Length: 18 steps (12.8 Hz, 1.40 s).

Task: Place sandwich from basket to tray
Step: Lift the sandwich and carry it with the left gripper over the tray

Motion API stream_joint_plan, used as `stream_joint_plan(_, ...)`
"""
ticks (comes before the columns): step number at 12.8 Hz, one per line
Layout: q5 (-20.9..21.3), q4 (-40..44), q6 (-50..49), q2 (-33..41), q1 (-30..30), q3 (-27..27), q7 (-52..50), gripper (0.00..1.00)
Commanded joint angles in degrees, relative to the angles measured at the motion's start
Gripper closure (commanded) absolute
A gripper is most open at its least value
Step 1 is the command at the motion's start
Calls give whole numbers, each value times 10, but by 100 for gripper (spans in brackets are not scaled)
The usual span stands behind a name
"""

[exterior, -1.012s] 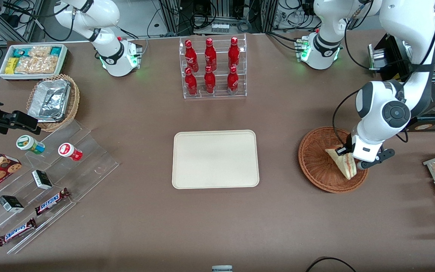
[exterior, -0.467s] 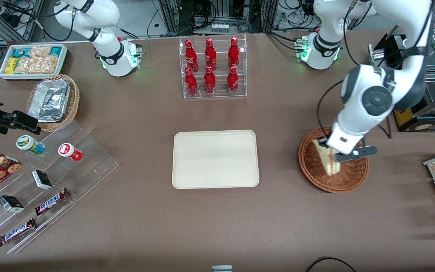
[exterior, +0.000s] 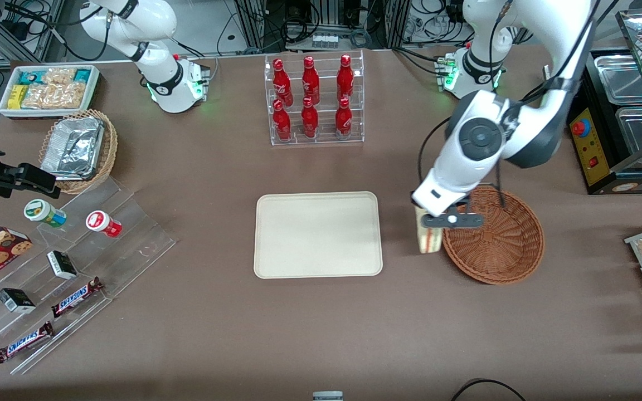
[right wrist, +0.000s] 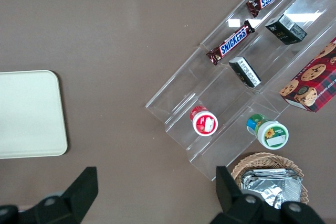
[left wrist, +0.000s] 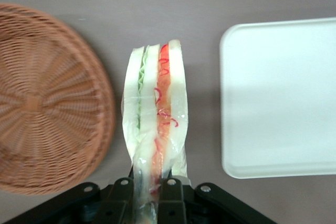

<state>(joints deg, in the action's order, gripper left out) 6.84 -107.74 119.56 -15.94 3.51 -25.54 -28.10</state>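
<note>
Gripper (exterior: 429, 225) above the table (exterior: 321, 323), in the gap between basket (exterior: 499, 245) and tray (exterior: 317, 234), just off the basket rim. Fingers (left wrist: 170, 192) pinched on the sandwich (exterior: 428, 238) at one end; it hangs clear of the basket, edge-on, red and green layers showing in the wrist view (left wrist: 156, 129). Basket holds nothing. Tray bare, well apart from other goods. Bottle rack (exterior: 314, 100) farther from the front camera than the tray. Toward the parked arm's end: acrylic steps (exterior: 76, 262) with cups and Snickers bars, foil basket (exterior: 78, 149), snack bin (exterior: 48, 89). Nothing stands between sandwich and tray.
</note>
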Motion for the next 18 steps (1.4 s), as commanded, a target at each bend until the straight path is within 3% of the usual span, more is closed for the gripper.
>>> stream_joint_plan(1,18,58,-11,-54,5,-28,-12,100)
stream_joint_plan(9,119,195,-13,-190,111,-25,-163,100)
stream_joint_plan(18,150,267,-10,-274,177,-22,-196,100)
